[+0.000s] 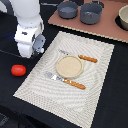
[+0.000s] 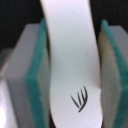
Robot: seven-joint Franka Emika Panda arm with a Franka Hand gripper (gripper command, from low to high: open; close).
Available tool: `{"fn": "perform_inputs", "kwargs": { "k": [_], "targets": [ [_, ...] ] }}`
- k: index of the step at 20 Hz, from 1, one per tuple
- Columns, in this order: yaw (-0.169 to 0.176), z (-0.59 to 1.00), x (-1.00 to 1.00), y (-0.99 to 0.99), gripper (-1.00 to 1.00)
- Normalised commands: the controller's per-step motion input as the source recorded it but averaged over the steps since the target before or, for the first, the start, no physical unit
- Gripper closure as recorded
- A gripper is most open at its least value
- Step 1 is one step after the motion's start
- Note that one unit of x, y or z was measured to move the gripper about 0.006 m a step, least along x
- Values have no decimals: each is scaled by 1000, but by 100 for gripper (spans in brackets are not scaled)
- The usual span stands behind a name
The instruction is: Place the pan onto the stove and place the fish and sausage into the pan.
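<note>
In the wrist view my gripper (image 2: 70, 75) is shut on the fish (image 2: 67, 55), a flat white elongated piece with a small dark fin mark, held between the teal pads (image 2: 37, 85). In the exterior view the gripper (image 1: 38, 48) hangs over the dark table just off the exterior view's left edge of the placemat; the fish is not discernible there. The red sausage (image 1: 18, 70) lies on the table, to the exterior view's left of the gripper. The small blue-grey pan (image 1: 67, 9) sits at the back on the pinkish-brown stove (image 1: 107, 27).
A taller grey pot (image 1: 91, 13) stands beside the pan on the stove, and a pale bowl (image 1: 123, 18) sits at its right edge. The striped beige placemat (image 1: 35, 82) carries a tan round plate (image 1: 68, 65) and orange-handled cutlery (image 1: 75, 84) (image 1: 88, 59).
</note>
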Motion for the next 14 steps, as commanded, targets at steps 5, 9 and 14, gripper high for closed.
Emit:
{"fn": "perform_inputs", "kwargs": {
  "k": [5, 9, 14],
  "targets": [
    [0, 1000, 394, 725, 100],
    [0, 1000, 198, 881, 100],
    [0, 797, -103, 989, 100]
  ]
}}
